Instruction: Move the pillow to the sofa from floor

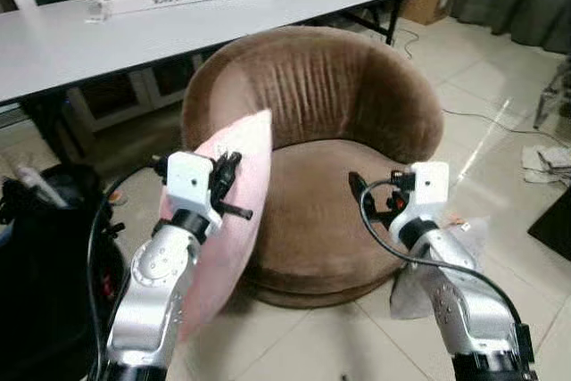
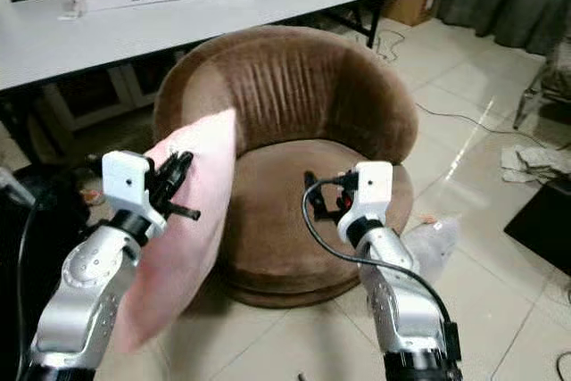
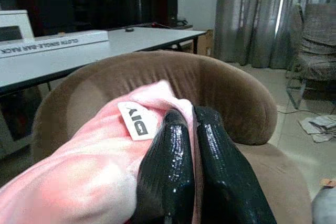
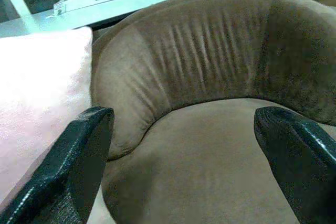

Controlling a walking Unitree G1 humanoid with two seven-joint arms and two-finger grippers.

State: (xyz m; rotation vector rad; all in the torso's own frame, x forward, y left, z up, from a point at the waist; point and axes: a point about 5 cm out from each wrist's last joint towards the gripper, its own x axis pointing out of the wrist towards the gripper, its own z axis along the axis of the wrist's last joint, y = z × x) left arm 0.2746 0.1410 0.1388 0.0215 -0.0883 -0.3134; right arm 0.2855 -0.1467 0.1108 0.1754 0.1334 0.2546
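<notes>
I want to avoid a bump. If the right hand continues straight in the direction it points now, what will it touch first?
Most likely the brown sofa: the open right hand aims at its seat cushion, with the backrest behind. The pink pillow lies off to one side, outside that line. Depth is uncertain.

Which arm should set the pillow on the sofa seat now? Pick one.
Left. The left gripper is already shut on the pink pillow, held off the floor beside the brown sofa. The right gripper hangs open over the seat, holding nothing.
</notes>
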